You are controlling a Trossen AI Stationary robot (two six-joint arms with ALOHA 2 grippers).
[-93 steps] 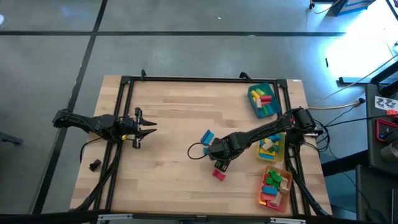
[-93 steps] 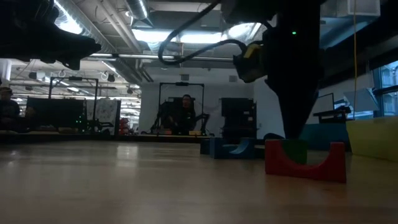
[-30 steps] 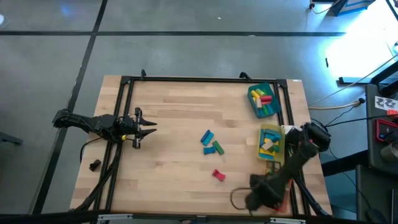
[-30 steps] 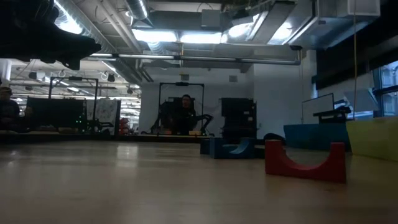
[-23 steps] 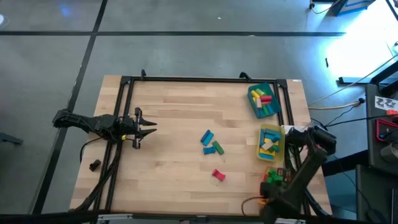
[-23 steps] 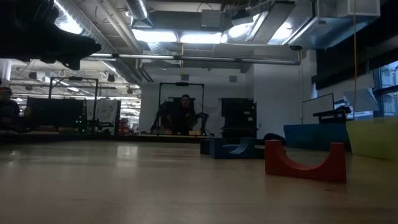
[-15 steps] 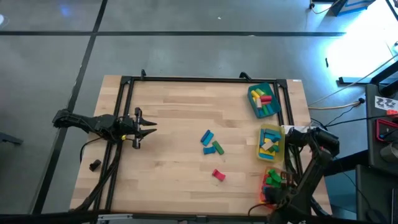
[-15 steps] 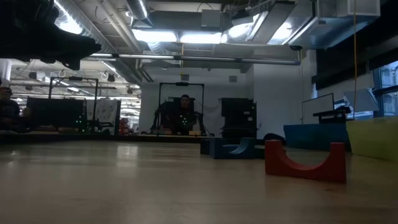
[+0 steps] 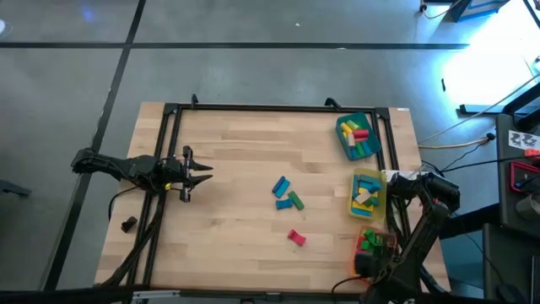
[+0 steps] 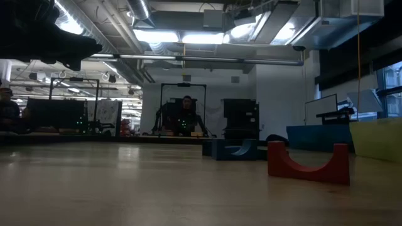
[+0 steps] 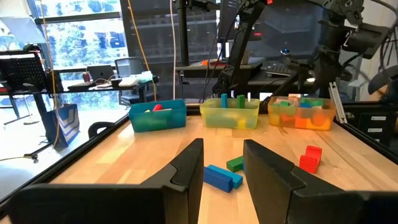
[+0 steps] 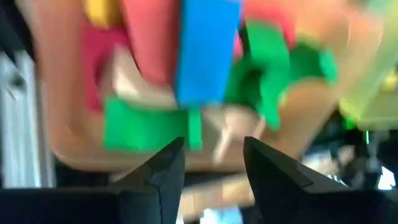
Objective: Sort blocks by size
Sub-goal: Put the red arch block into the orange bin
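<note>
The right claw (image 12: 211, 163) hangs directly over the orange plastic tray (image 9: 389, 242) at the counter's (image 9: 236, 152) near right corner, fingers apart with nothing between them. A blue bar (image 12: 208, 46) and green pieces fill the tray below.

Risk: a low withdrawal could snag the tray rim or tip pieces out.

Count: three trays, namely the teal plastic tray (image 9: 372, 128), the yellow plastic tray (image 9: 381, 196) and the orange one. Five wooden blocks (image 9: 287, 199) lie loose mid-counter: three blue, one green, one red arch (image 10: 308, 163). The left claw (image 11: 222, 163) waits at the left edge, fingers apart, empty.
</note>
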